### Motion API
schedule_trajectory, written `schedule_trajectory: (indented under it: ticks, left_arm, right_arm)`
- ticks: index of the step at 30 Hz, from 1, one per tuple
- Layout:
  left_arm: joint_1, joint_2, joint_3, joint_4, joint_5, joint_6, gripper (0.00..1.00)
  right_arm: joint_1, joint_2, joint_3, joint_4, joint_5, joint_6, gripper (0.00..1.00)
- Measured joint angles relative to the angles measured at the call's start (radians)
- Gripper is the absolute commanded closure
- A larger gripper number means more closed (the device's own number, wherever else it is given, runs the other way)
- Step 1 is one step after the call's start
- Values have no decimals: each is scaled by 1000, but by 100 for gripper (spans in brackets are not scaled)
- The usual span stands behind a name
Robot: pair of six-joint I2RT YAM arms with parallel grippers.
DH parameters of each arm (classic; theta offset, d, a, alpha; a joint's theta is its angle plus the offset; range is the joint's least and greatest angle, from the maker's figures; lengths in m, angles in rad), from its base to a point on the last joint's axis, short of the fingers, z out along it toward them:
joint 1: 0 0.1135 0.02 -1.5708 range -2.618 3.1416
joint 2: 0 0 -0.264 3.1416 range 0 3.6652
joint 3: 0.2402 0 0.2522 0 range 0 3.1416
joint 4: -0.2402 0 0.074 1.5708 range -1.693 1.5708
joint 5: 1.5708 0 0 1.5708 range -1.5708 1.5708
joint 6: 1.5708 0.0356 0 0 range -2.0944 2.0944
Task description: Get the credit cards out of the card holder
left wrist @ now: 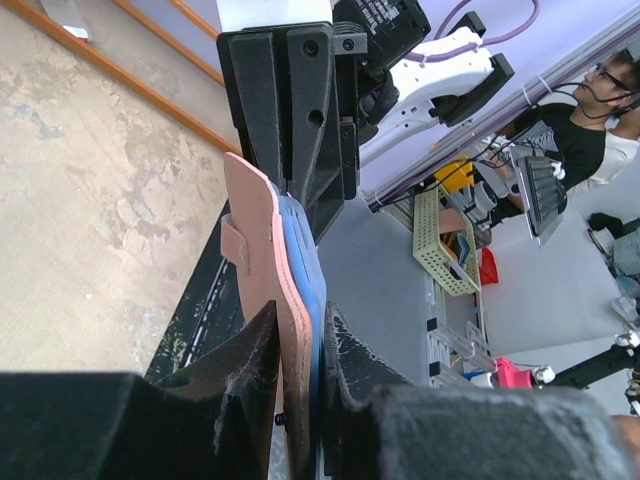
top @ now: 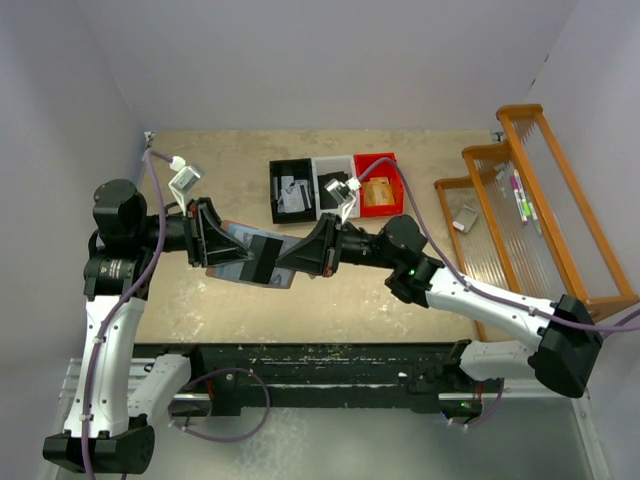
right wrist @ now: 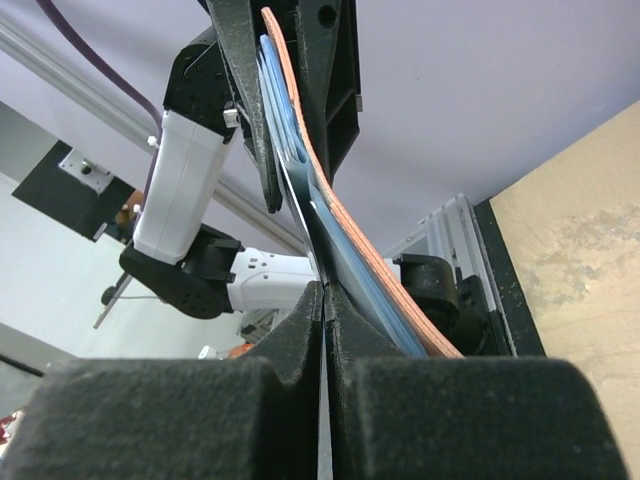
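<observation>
Beige tabletop [top: 240,160], card holder [top: 238,250] held open, salmon-pink outside, blue-grey inside

Left white-and-black arm [top: 108,340] is raised from its base, elbow bent, wrist held level and pointed right. Right white-and-black arm [top: 490,300] is stretched leftward, wrist level. The black two-finger grippers are faced tip to tip. Left gripper [top: 222,250] is clamped on the salmon-pink folding card holder [top: 242,255]. Right gripper [top: 297,258] is pinched on a thin grey credit card [right wrist: 303,225] edge.
</observation>
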Motion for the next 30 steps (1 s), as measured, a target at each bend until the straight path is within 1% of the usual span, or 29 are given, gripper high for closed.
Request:
schedule_trajectory:
  ticks: [2, 4, 5, 9, 11, 13, 15, 18, 24, 29, 30]
  left_arm:
    - [0, -2, 0, 8, 0, -3, 81]
    - [0, -2, 0, 12, -2, -4, 87]
    - [0, -1, 0, 13, -3, -4, 90]
    - [0, -2, 0, 16, -10, -5, 96]
    - [0, -2, 0, 16, -16, -5, 98]
    - [0, -2, 0, 17, -25, -5, 98]
    - [0, -2, 0, 17, -35, -5, 98]
    - [0, -2, 0, 17, -43, -5, 98]
    - [0, 0, 0, 1, -66, 8, 97]
    - [0, 10, 0, -64, -93, 68, 98]
    - [-2, 16, 0, -86, -98, 87, 98]
  right_arm:
    - [-3, -7, -8, 0, 0, 0, 100]
    - [-5, -9, -8, 0, 0, 0, 100]
    - [-5, -10, -8, 0, -1, -1, 96]
    - [-6, -10, -8, -2, 0, -4, 64]
    - [-7, -2, -5, 4, -1, -3, 59]
    - [-7, 13, -1, 16, -5, 0, 58]
    - [-8, 28, -1, 32, -9, 8, 59]
    - [-8, 51, -1, 54, -12, 19, 65]
    - [-9, 70, 1, 87, -20, 42, 82]
    - [-10, 74, 21, 87, -25, 48, 100]
    - [-10, 73, 24, 86, -25, 47, 100]
